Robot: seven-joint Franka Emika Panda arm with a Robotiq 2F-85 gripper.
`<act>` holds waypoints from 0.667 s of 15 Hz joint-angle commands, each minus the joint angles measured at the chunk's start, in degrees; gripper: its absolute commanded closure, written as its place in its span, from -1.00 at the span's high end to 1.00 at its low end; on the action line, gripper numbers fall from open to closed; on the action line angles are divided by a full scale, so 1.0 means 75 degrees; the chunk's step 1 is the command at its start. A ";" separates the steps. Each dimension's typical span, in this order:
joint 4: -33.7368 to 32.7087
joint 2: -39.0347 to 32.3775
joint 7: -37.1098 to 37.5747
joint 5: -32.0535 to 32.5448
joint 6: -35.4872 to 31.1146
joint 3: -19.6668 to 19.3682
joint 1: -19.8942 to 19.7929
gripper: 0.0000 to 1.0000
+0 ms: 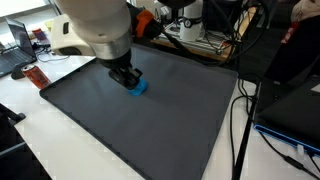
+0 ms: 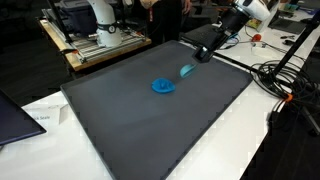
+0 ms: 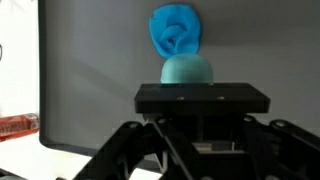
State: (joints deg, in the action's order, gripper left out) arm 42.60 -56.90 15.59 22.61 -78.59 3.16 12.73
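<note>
A pale teal rounded object (image 3: 187, 70) sits at the tips of my gripper (image 3: 190, 86). A black crossbar hides the fingers in the wrist view. In an exterior view the gripper (image 2: 199, 58) leans down over the dark mat (image 2: 120, 120), shut on that teal object (image 2: 187, 70), which sticks out from its tip. A crumpled bright blue piece (image 2: 163, 86) lies on the mat a short way beyond it, and its folds (image 3: 177, 32) show in the wrist view. From behind the arm, the gripper (image 1: 127, 76) has a blue shape (image 1: 138, 87) at its tip.
The mat (image 1: 150, 130) covers a white table (image 1: 60, 130). A red can stands off the mat's edge. Cables (image 2: 275, 85) and a black stand (image 1: 245, 110) crowd one side, a laptop (image 2: 15, 115) a corner, and a wooden cart (image 2: 100, 45) stands behind.
</note>
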 commanded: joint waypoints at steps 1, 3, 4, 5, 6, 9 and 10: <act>0.0742 0.0589 -0.0518 -0.0351 -0.0206 0.0313 -0.0419 -0.55; 0.0895 0.0711 -0.0843 -0.0376 -0.0338 0.0416 -0.0599 -0.55; 0.0990 0.0783 -0.1020 -0.0394 -0.0411 0.0468 -0.0702 -0.55; 0.1088 0.0851 -0.1188 -0.0426 -0.0502 0.0533 -0.0811 -0.55; 0.1177 0.0914 -0.1366 -0.0457 -0.0609 0.0598 -0.0938 -0.55; 0.0713 0.0566 -0.1309 -0.0244 -0.0499 0.0510 -0.0861 -0.05; 0.0770 0.0607 -0.1381 -0.0256 -0.0530 0.0540 -0.0927 -0.05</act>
State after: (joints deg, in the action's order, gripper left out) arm 48.39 -52.34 5.21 20.69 -82.57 7.22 5.76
